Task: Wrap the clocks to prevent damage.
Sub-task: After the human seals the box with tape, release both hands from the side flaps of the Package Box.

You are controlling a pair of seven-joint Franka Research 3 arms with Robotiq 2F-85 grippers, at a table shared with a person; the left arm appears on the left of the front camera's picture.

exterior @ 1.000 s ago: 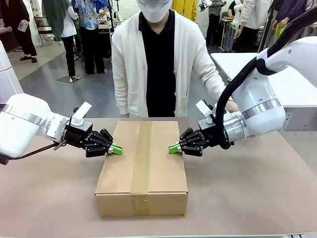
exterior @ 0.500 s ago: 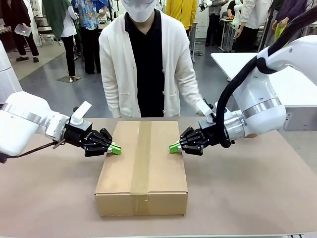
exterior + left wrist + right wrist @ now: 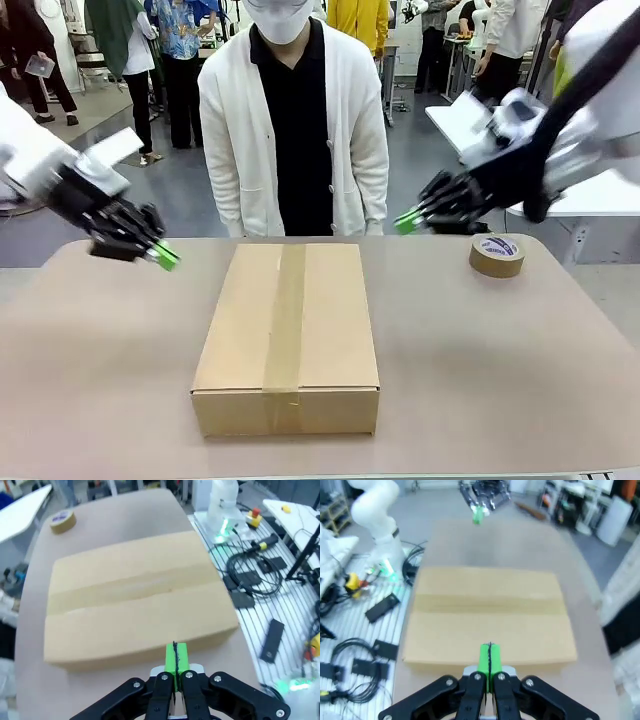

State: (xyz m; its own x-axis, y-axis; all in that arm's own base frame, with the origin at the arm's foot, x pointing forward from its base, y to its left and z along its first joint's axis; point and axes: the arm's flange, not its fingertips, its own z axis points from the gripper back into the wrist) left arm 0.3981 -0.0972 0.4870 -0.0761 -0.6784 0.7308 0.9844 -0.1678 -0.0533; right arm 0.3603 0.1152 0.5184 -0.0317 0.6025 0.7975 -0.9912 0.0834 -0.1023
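Cardboard box [image 3: 287,335] sitting mid surface [image 3: 500,380], tape strip sealing top seam; packing looking done, no clocks visible. Left tool [image 3: 162,257] and right tool [image 3: 406,221] hovering clear either side, pads pressed together, gripping nothing. Tape roll [image 3: 497,254] lying far right. Person standing behind, busy room.

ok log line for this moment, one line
box: taped shut, table centre | left end effector: shut, empty, raised | right end effector: shut, empty, raised | tape roll: far right
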